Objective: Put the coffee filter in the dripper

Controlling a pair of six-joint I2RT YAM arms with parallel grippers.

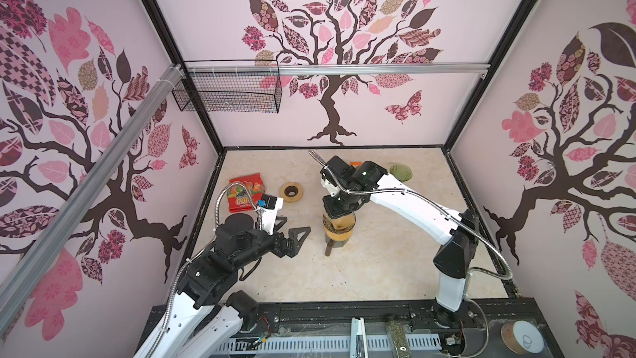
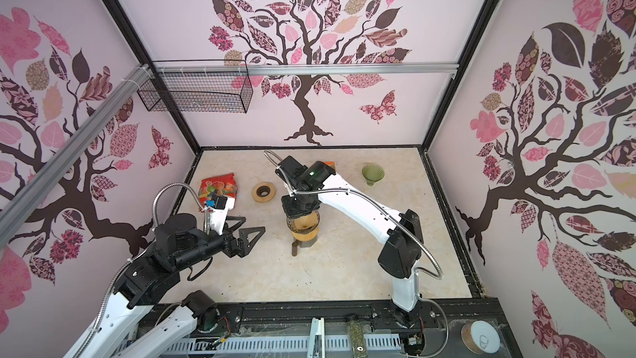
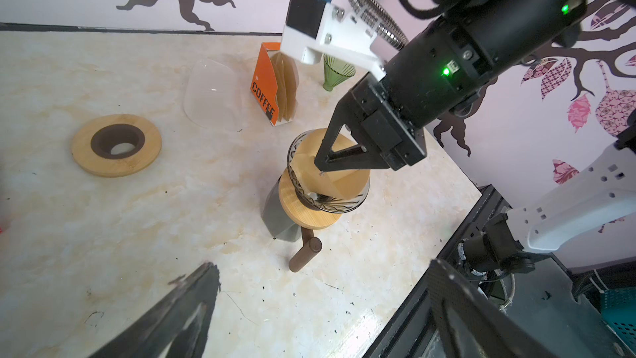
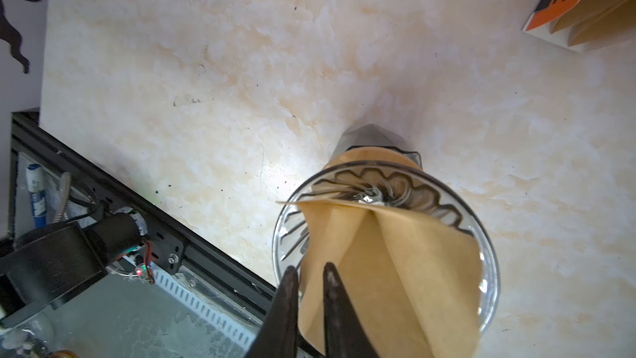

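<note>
The glass dripper [image 4: 430, 194] sits on a wooden collar atop a dark server with a brown handle [image 3: 306, 253], mid-table in both top views [image 1: 339, 234] [image 2: 304, 234]. The brown paper coffee filter [image 4: 395, 270] lies folded inside the dripper cone, leaning on one side [image 3: 347, 184]. My right gripper [image 4: 308, 268] hangs over the dripper's rim, its jaws slightly parted, with the filter's edge in the gap between them. My left gripper [image 1: 296, 227] hovers wide open to the left of the dripper, holding nothing [image 3: 323, 266].
An orange filter box [image 3: 266, 91] with more filters stands behind the dripper, beside a clear glass cone [image 3: 213, 94]. A green glass dripper [image 1: 401, 172] is at the back right. A wooden ring [image 1: 292, 191] and a red snack bag [image 1: 245, 191] lie back left.
</note>
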